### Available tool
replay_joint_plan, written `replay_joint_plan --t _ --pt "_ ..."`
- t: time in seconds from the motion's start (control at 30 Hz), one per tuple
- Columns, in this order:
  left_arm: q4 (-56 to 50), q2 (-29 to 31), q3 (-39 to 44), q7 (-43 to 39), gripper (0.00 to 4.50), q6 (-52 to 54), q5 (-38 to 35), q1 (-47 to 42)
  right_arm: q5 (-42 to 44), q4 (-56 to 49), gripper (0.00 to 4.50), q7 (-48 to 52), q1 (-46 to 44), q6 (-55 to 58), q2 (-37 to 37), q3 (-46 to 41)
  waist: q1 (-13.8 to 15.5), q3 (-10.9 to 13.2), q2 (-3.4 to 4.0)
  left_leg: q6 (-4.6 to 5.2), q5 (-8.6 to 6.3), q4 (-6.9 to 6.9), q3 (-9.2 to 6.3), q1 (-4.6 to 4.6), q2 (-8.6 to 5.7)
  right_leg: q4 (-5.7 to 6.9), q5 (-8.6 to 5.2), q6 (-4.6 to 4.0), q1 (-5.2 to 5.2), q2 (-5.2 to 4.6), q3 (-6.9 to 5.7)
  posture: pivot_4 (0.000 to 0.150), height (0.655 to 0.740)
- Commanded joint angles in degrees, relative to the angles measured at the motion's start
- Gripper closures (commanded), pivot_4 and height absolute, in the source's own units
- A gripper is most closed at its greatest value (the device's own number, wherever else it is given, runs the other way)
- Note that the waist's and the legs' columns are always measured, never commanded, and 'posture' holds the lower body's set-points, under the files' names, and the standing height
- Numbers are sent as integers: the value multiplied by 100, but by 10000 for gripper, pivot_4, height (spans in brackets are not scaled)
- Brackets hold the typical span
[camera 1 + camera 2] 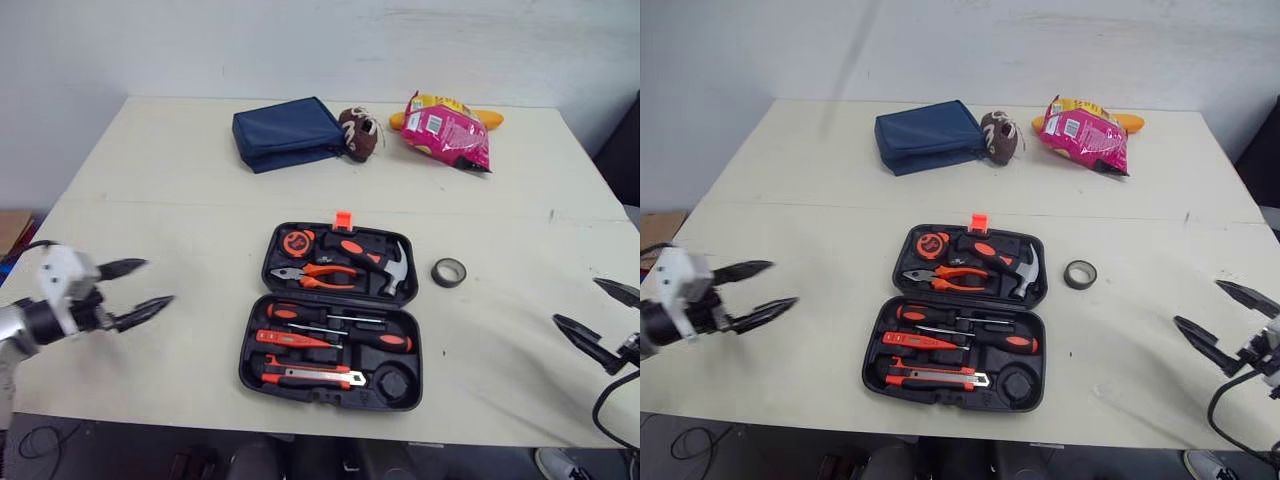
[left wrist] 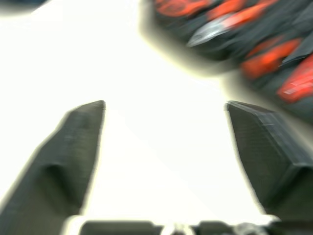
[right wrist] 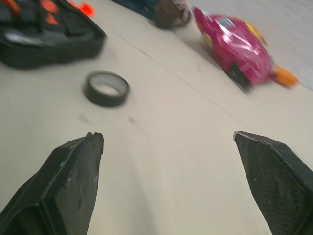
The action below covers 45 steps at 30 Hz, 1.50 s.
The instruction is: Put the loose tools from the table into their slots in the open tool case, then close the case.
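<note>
Tool case (image 1: 415, 345) open, tools (image 1: 318, 272) inside, tape roll (image 1: 449, 272) beside.

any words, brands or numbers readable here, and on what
Nothing can be read.
Printing and label patch on the pink snack bag: too small to read.
Any marking on the tape measure in the tool case: too small to tell.

Table (image 1: 150, 180) is showing cream. Case (image 1: 247, 372) is showing black, tools (image 1: 322, 272) in it orange and black (hammer (image 1: 398, 270) head is reading silver). Tape (image 1: 449, 272) is looking black, pouch (image 1: 285, 133) navy, ball (image 1: 358, 134) brown with white laces, bag (image 1: 447, 130) pink and yellow.
</note>
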Motion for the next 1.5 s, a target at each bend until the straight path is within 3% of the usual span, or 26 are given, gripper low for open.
replay_joint_plan --t 0.03,0.27,0.43,0.5,0.6,0.73,0.83,0.87,0.9,1.13,1.3,1.5 --pt "1005 161 530 -143 485 -699 277 247 -26 907 0 -131 16 -358 -312 -411 -12 0 0 -2 -3 -1 3 1 0 -1 -1 -2 0 -1 0 1500 7400" --pt "1597 -33 987 249 485 -929 166 208 -45 1924 0 -187 -65 -616 -563 -475 -4 -1 -6 6 -21 -5 8 0 4 -4 -6 -11 -3 -9 -7 1500 7400" --pt "974 -95 1031 192 485 -827 69 389 23 1721 0 -74 -475 -543 -456 -228 -30 -1 -5 7 -19 -5 8 3 4 -1 1 -12 -1 -12 -9 1500 7400" --pt "548 -156 950 229 485 -665 -13 401 -289 1562 0 -476 -655 -491 -488 7 -67 -1 -5 4 -17 -5 8 3 4 2 3 -12 -1 -12 -10 1500 7400" --pt "-396 -271 623 224 485 -281 -220 273 37 513 0 -135 -1019 184 -343 477 -124 -1 -5 -1 -12 -5 7 3 3 6 4 -10 -1 -12 -10 1500 7400" --pt "-1376 -294 213 290 485 293 -471 34 -922 -330 0 -820 -1282 926 -672 1283 -124 1 -1 -21 3 -6 5 0 5 12 6 -7 -5 -6 -9 1500 7400" --pt "-2029 -246 -122 346 485 866 -782 -288 -842 -1370 0 -135 -1441 1556 -965 1991 -109 4 4 -29 5 -10 5 -7 4 10 3 -3 -13 -4 -6 1500 7400" --pt "-2167 -215 -217 296 485 1033 -899 -395 -1147 -1576 0 -379 -1583 2045 -1133 2216 -103 4 4 -30 5 -11 4 -8 6 8 2 -2 -14 -1 -6 1500 7400" --pt "-2276 -177 -317 228 485 1145 -952 -483 -1443 -1723 0 -547 -1745 2448 -1281 2440 -114 5 6 -30 4 -8 3 -11 9 7 2 -2 -14 3 -6 1500 7400" --pt "-3157 -175 -1240 -93 485 1776 -1331 -1105 -1387 -2742 0 331 -2889 4599 -1660 3719 -108 8 10 -32 5 -5 6 -13 9 7 1 -3 -18 5 -2 1500 7400" --pt "-3485 -345 -1670 -95 485 1915 -1402 -1384 -1663 -2837 0 446 -3516 5039 -1497 4334 -112 9 10 -32 5 -3 5 -18 9 3 0 -4 -21 7 -1 1500 7400" --pt "-3784 -492 -2041 -175 485 1997 -1416 -1466 -2483 -2117 0 344 -4200 5039 -1181 5132 -110 9 9 -31 7 12 7 -21 9 6 0 -4 -22 7 1 1500 7400"
